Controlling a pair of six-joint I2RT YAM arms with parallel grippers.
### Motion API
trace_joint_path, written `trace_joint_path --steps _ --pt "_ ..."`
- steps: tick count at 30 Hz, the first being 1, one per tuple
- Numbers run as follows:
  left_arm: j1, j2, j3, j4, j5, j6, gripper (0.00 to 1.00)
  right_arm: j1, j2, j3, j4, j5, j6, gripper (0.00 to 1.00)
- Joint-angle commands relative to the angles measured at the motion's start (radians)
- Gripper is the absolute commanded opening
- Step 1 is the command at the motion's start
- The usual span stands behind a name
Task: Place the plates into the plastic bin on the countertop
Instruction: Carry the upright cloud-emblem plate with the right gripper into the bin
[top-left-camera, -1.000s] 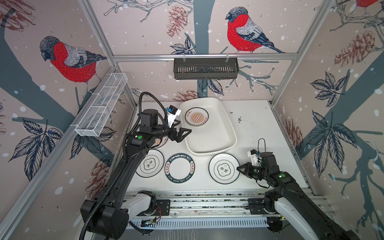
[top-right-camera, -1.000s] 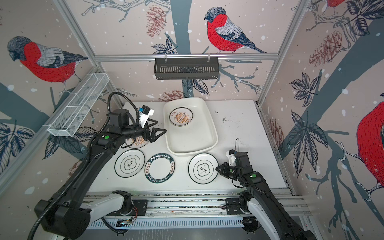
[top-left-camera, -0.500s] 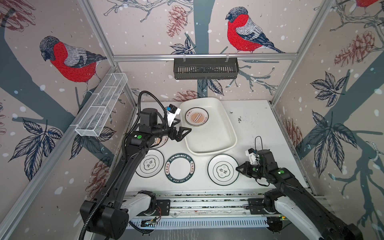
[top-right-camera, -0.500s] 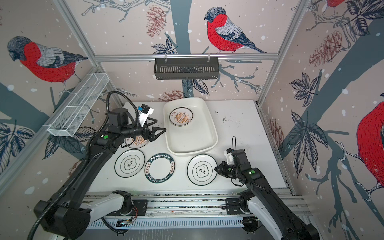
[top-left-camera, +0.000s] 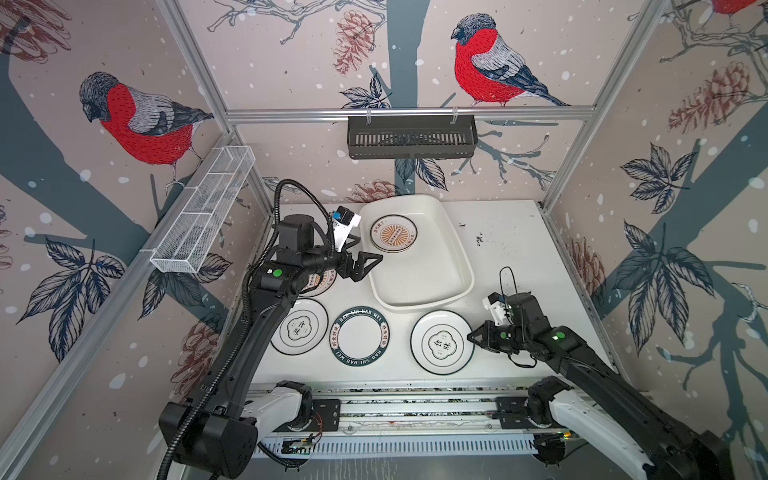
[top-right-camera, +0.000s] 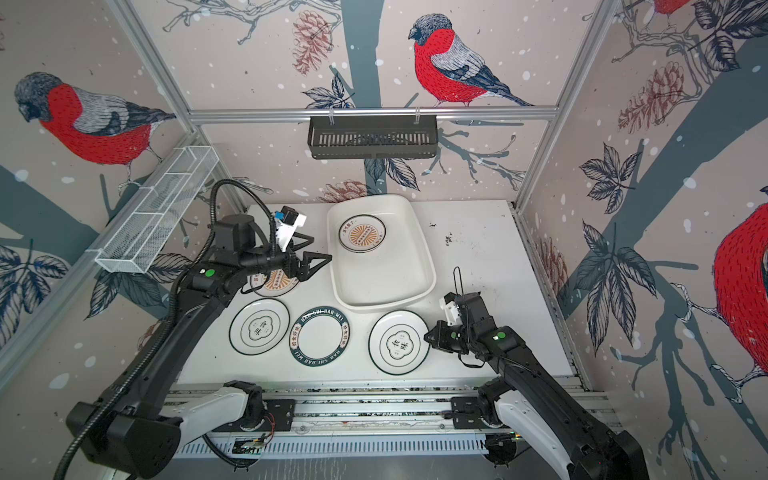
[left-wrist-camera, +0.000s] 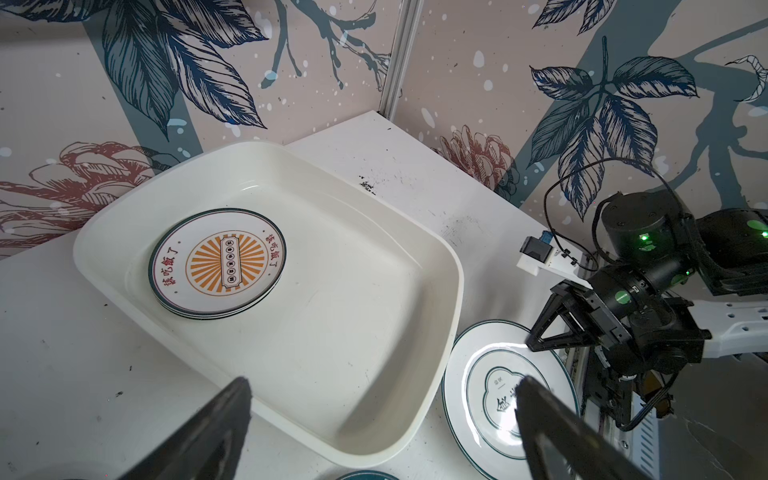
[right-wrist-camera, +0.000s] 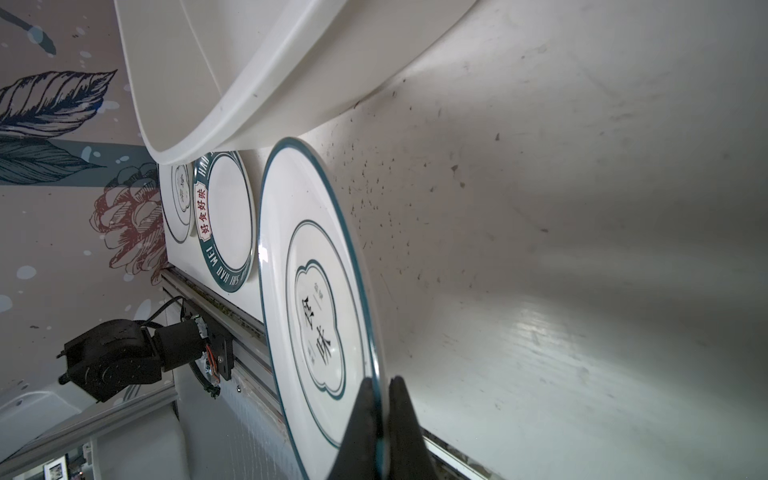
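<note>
The cream plastic bin (top-left-camera: 419, 274) (top-right-camera: 384, 276) (left-wrist-camera: 332, 324) lies at the back middle of the countertop (top-left-camera: 511, 257). A sunburst plate (top-left-camera: 394, 233) (top-right-camera: 361, 233) (left-wrist-camera: 218, 259) rests in its far end. My left gripper (top-left-camera: 372, 264) (top-right-camera: 322, 264) (left-wrist-camera: 384, 384) hovers open and empty at the bin's left wall. Beneath that arm lies another sunburst plate (top-left-camera: 322, 282). Along the front lie an emblem plate (top-left-camera: 299, 326), a green-lettered plate (top-left-camera: 360, 338) and a second emblem plate (top-left-camera: 442, 341) (right-wrist-camera: 316, 291). My right gripper (top-left-camera: 471, 337) (top-right-camera: 428, 336) (right-wrist-camera: 380, 382) is shut on that plate's right rim.
A black slotted rack (top-left-camera: 411, 137) hangs on the back wall. A white wire-mesh basket (top-left-camera: 203, 220) is fixed to the left wall. Aluminium rails (top-left-camera: 415, 409) with the arm bases run along the front edge. Dark specks (top-left-camera: 478, 239) mark the countertop right of the bin.
My right gripper has shifted a little to the left, and the emblem plate in its grip has moved with it. The left arm has stayed where it was.
</note>
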Motion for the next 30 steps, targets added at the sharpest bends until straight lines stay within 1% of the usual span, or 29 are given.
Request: trace_joint_path --steps 1,11,18,23,30 --pt "-0.002 0.0 0.01 -0.002 -0.007 0.012 0.98 0.02 0.006 0.023 -0.001 -0.002 -0.004 0.01" --pt "-0.002 0.0 0.015 0.004 -0.007 0.005 0.98 0.094 0.047 0.121 -0.059 -0.007 -0.034 0.01" --pt "-0.002 -0.011 0.024 -0.005 -0.013 0.006 0.98 0.142 0.086 0.161 -0.047 -0.019 -0.04 0.01" --pt "-0.002 -0.032 0.038 -0.023 -0.03 0.002 0.98 0.147 0.107 0.199 0.009 -0.057 -0.019 0.01" --pt "-0.002 -0.099 0.044 -0.039 -0.06 -0.009 0.98 0.144 0.209 0.349 0.027 -0.059 -0.04 0.01"
